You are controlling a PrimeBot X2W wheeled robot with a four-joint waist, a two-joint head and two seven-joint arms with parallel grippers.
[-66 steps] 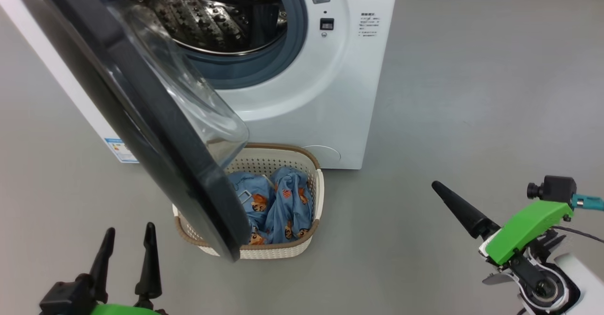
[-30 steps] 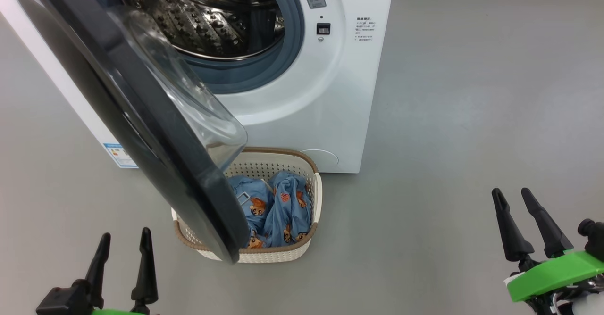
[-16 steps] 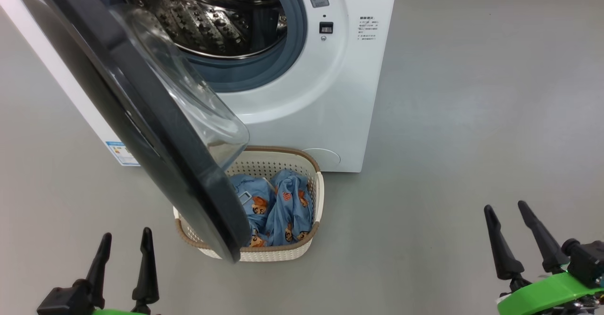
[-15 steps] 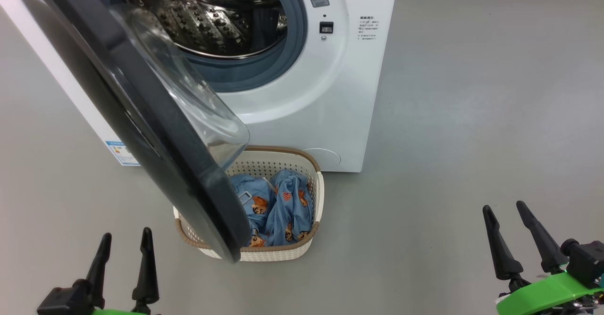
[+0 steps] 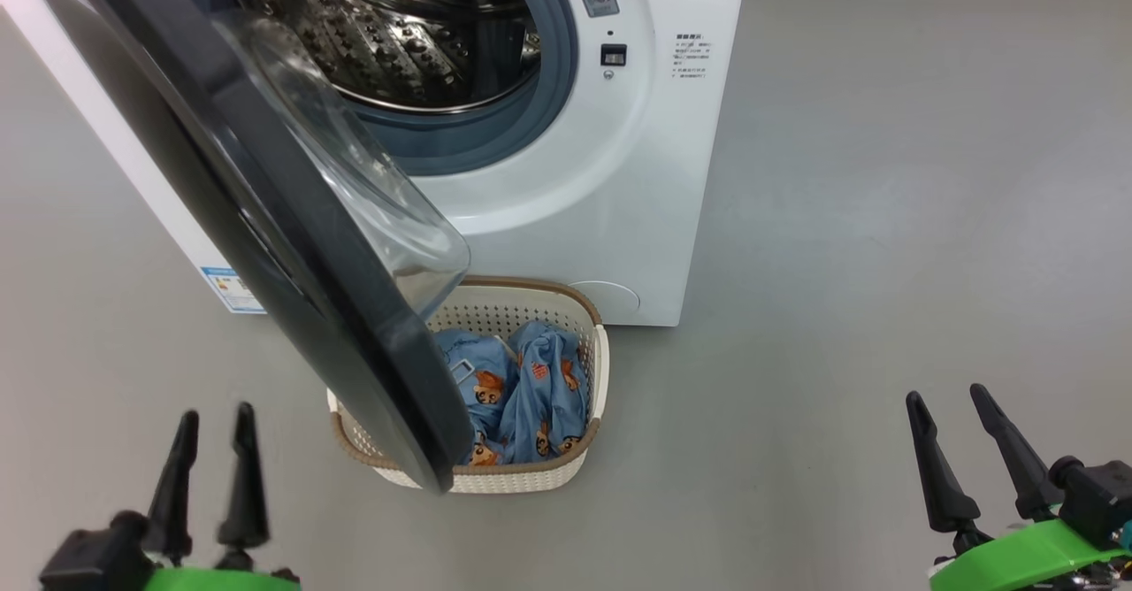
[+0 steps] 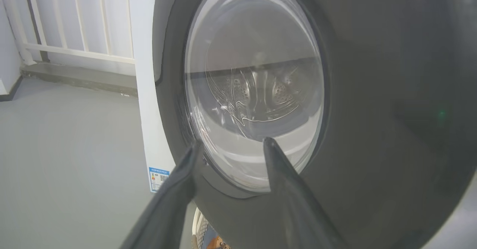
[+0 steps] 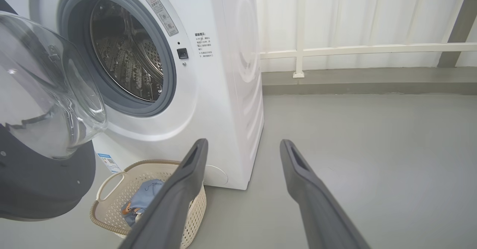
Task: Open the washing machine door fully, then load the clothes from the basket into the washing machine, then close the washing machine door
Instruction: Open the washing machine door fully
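White sheet metal forms the casing of the large boxy front-loading washing machine (image 5: 619, 175), which stands on the smooth grey floor (image 5: 884, 219). Its grey rubber gasket and shiny perforated steel drum (image 5: 398, 34) are exposed. The big round glossy black washing machine door (image 5: 265, 246), with its bulging clear glass window (image 5: 354, 175), is swung out from the opening and is seen nearly edge-on in the head view. Its lower edge hangs above the left part of the small cream-white perforated plastic basket (image 5: 495, 308) with the brown woven-look rim.

The basket is set on the floor just in front of the machine's base. The light-blue bear-printed fabric clothes (image 5: 531, 396) are bunched inside it.

The left gripper (image 5: 216, 411) is held low at the lower left, slightly blurred. Its two dark fingers are parted with nothing between them and are pointed at the door's outer face. The right gripper (image 5: 944, 394) is held at the lower right, well apart from the basket, with its fingers spread and empty.
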